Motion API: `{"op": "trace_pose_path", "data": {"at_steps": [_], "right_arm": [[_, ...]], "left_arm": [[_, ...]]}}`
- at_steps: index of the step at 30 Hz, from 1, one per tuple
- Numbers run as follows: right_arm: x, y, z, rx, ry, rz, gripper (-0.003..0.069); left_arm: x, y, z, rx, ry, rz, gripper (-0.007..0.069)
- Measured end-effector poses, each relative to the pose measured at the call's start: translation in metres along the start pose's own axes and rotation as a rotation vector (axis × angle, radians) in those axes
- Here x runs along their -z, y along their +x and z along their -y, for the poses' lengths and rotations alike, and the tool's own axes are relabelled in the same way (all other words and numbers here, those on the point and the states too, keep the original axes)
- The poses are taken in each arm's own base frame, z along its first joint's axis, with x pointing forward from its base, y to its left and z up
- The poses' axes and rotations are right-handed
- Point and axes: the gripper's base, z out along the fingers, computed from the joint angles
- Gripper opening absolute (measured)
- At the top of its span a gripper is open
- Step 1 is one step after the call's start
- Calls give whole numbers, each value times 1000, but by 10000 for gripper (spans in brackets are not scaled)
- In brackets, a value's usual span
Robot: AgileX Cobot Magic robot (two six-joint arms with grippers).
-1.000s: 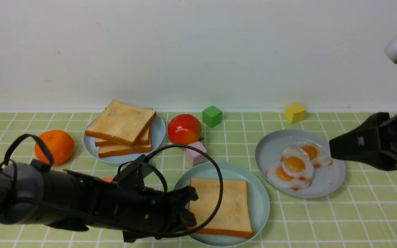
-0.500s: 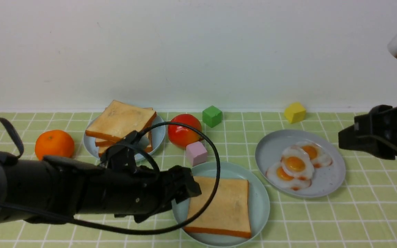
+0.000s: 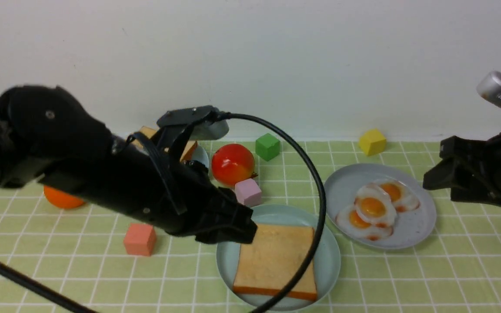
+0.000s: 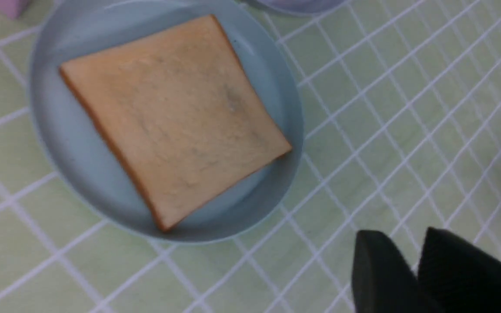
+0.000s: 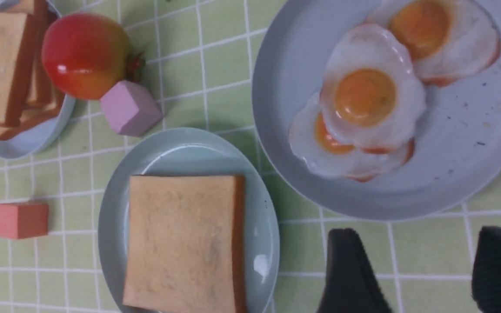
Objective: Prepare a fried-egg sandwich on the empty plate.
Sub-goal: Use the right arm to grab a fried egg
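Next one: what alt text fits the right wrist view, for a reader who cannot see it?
One toast slice lies flat on the mint plate, no egg on it yet. Beside it a grey-blue plate holds three overlapping fried eggs, with the open, empty right pincer close to that plate's rim. A red fruit and a pink cube sit nearby.

Toast slice (image 3: 272, 256) flat on mint plate (image 3: 331, 261); left hand (image 3: 242, 229) over its left rim.
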Motion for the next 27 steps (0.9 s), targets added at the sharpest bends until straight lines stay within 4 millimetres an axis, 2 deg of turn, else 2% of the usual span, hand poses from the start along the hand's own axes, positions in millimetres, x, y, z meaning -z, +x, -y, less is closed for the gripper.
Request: {"op": "trace_pose_path", "data": {"at_steps": [1, 2, 3, 4, 5, 6, 9, 12, 16, 21, 23, 27], "right_arm": [[-8, -2, 5, -16, -26, -7, 401], [-8, -3, 5, -16, -33, -3, 401], [-15, -5, 9, -32, -59, -7, 402], [-29, -9, 18, -59, -90, -9, 402], [-30, -9, 19, -71, -93, -9, 402], [-41, -12, 27, -105, -111, -2, 402], [-56, -16, 37, -133, -107, 9, 402], [-76, -27, 47, -121, -97, -4, 402], [-88, -52, 41, 48, -90, -28, 402], [-99, -66, 30, 204, -47, -135, 402], [-108, -64, 30, 176, 4, -217, 398], [-120, -56, 40, -55, 103, -305, 373]], "left_arm": [[7, -8, 1, -16, -38, 1, 36], [10, -11, 1, -31, -52, 3, 18], [15, -17, 2, -38, -78, 13, -9], [25, -28, 5, -49, -110, 46, -13], [27, -30, 6, -50, -110, 56, -13], [31, -37, 14, -73, -106, 81, -13], [30, -38, 30, -108, -70, 86, -13], [20, -33, 47, -146, -26, 57, -13], [10, -32, 47, -141, -23, 25, -13], [5, -31, 45, -130, -30, 8, -13], [4, -31, 44, -128, -30, 7, -13], [4, -32, 44, -128, -30, 9, -13]]}}
